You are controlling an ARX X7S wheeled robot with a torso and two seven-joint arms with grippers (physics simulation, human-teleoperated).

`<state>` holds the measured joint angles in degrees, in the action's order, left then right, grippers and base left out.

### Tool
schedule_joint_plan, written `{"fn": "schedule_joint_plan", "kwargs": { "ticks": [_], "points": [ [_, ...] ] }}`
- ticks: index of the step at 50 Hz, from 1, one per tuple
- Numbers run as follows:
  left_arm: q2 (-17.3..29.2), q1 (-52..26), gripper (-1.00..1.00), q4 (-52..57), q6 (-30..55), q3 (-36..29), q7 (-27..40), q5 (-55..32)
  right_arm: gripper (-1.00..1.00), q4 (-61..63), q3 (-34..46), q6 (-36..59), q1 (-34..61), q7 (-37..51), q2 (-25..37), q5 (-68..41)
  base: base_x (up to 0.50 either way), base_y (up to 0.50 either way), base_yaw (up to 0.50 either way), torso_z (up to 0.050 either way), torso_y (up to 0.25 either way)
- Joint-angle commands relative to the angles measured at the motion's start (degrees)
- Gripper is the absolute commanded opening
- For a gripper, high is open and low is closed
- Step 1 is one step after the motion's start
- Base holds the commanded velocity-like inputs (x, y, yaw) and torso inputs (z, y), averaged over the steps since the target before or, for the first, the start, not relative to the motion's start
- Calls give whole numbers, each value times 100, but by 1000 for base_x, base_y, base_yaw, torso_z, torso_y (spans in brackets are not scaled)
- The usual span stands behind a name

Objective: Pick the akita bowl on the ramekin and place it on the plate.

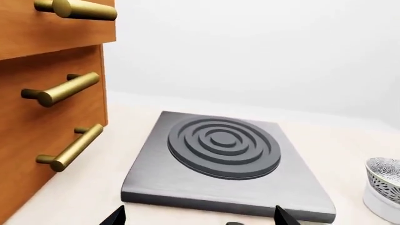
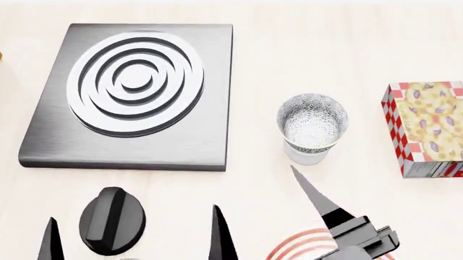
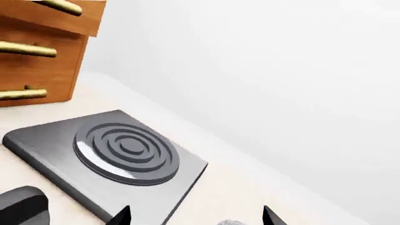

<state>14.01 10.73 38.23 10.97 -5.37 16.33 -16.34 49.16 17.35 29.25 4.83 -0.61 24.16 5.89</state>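
Note:
The akita bowl (image 2: 313, 120), speckled grey on white, sits upright on the white ramekin (image 2: 307, 156), right of the stove plate. The left wrist view shows the same bowl (image 1: 385, 174) on the ramekin (image 1: 380, 204) at its edge. A sliver of the bowl's rim (image 3: 232, 221) shows between the fingertips of my right gripper (image 3: 195, 216), which is open and empty. One right finger (image 2: 313, 194) points at the ramekin from just in front of it. The plate (image 2: 291, 246) shows only as red rings under the right arm. My left gripper (image 1: 200, 218) is open and empty, in front of the stove plate.
A grey stove plate (image 2: 134, 89) with raised rings lies at the left. A black knob (image 2: 112, 219) stands in front of it, between my left fingers. A red-checked box (image 2: 426, 127) lies at the right. Wooden drawers (image 1: 44, 98) with brass handles stand beside the stove plate.

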Motion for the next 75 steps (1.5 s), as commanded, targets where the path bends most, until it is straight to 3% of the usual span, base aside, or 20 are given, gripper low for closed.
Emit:
{"fn": "schedule_joint_plan", "kwargs": {
  "ticks": [1,9,23,35,45,61,75],
  "points": [
    [57,-36,100,-100,-23,-128,45,77,100,137,1239,2830,2784,-1786,654,706,0,0,0,0,0],
    [82,-61,100,-160,-9,-191,67,50,100,-917,2207,3548,4793,-2996,833,663,0,0,0,0,0],
    [127,-102,100,-213,23,-211,129,-48,100,-3930,3633,2555,6425,-3903,768,805,0,0,0,0,0],
    [171,-129,100,-253,23,-198,166,-152,100,-5316,4564,1808,6799,-4592,609,835,0,0,0,0,0],
    [197,-148,100,-317,4,-240,183,-180,100,-5737,4931,1888,6906,-5066,578,819,0,0,0,0,0],
    [240,-173,100,-368,-39,-228,221,-259,100,-7063,4996,1194,6770,-4668,117,742,0,0,0,0,0],
    [261,-181,100,-383,-52,-276,252,-256,100,-7175,4978,1092,6750,-4566,130,742,0,0,0,0,0]
  ]
}}
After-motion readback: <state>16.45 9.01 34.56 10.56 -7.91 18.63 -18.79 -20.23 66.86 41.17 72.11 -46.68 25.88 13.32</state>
